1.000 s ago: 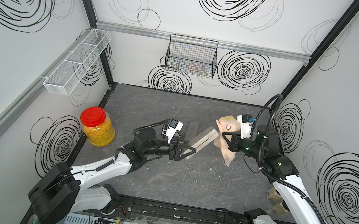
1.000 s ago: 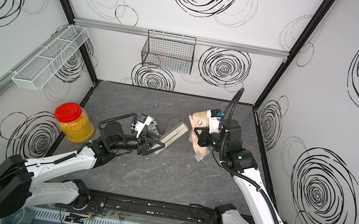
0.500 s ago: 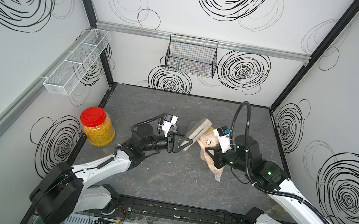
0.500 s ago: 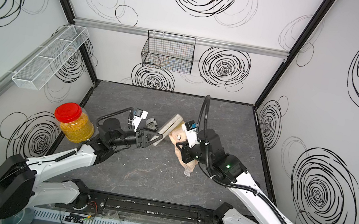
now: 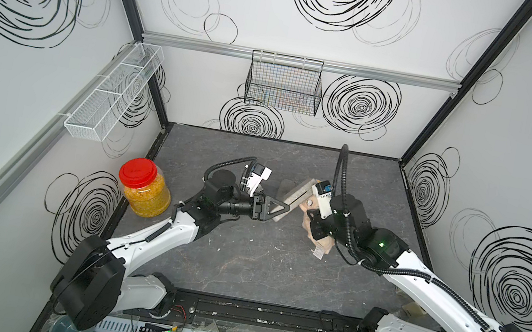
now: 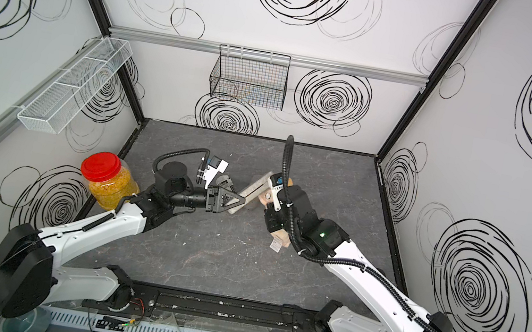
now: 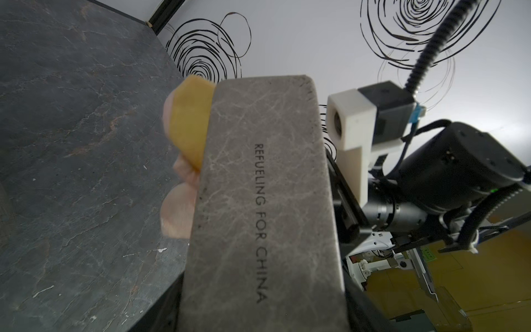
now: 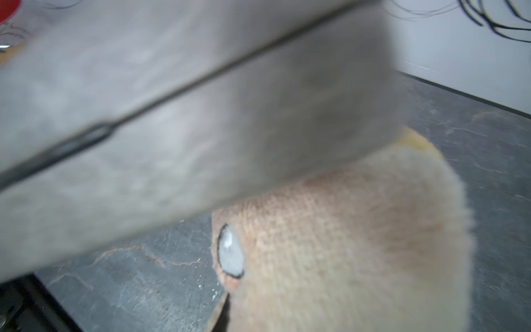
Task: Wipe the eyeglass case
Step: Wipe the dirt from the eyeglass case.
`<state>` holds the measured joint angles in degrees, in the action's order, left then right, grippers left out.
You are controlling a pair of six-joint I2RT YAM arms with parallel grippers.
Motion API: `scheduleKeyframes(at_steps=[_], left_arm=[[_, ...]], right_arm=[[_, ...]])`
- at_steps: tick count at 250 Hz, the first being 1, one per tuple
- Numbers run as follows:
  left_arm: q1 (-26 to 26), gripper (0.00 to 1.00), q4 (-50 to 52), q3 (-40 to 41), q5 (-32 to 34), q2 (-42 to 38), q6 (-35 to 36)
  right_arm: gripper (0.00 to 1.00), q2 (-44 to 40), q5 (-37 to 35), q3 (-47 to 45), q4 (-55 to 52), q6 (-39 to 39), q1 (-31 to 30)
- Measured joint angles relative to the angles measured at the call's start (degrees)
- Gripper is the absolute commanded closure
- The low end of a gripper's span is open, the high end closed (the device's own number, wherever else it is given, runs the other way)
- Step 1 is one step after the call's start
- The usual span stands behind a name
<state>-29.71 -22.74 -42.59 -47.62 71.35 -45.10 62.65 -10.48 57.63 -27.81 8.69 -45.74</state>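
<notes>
Left claw point(image 5: 281, 209) clamped on eyeglass case point(image 5: 297, 194), held off bench point(image 5: 259, 264). Right claw point(image 5: 311, 217) pinching cloth point(image 5: 320, 242) against case end. Wiping apparently begun; coverage unclear, likely most left.

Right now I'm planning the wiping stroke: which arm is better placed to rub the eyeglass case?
Right. The right pincer grips the peach cloth against the eyeglass case; the left pincer is busy holding that case.

Grey eyeglass case point(image 7: 264, 207) fills the view, peach-and-yellow cloth point(image 7: 188, 135) touching its edge.
</notes>
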Motion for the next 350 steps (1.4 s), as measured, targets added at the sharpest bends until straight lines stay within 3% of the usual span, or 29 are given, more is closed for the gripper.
scheduleKeyframes(at_steps=[31,113,157,217,315,350], left_arm=[[0.0,0.44,3.23,-0.09,0.07,0.0,1.64],[0.0,0.44,6.05,-0.81,0.61,0.7,4.07],[0.0,0.44,6.49,-1.09,1.16,1.01,5.05],[0.0,0.44,8.02,-1.2,1.01,0.94,6.23],[-0.13,0.44,9.38,-2.43,0.57,0.96,6.84],[-0.17,0.45,9.81,-2.95,0.37,1.03,7.72]], right_arm=[[0.97,-0.15,0.68,1.07,-0.11,-1.68,0.79],[0.97,1.4,7.58,2.27,-1.27,-4.39,-8.5],[0.98,1.68,3.43,2.27,-1.16,-5.01,-7.52],[0.97,1.77,2.23,1.9,0.26,-4.68,1.68],[0.96,1.68,10.23,-1.44,3.39,-4.63,-7.28],[0.97,1.25,7.04,-2.03,4.22,-3.87,-6.32]])
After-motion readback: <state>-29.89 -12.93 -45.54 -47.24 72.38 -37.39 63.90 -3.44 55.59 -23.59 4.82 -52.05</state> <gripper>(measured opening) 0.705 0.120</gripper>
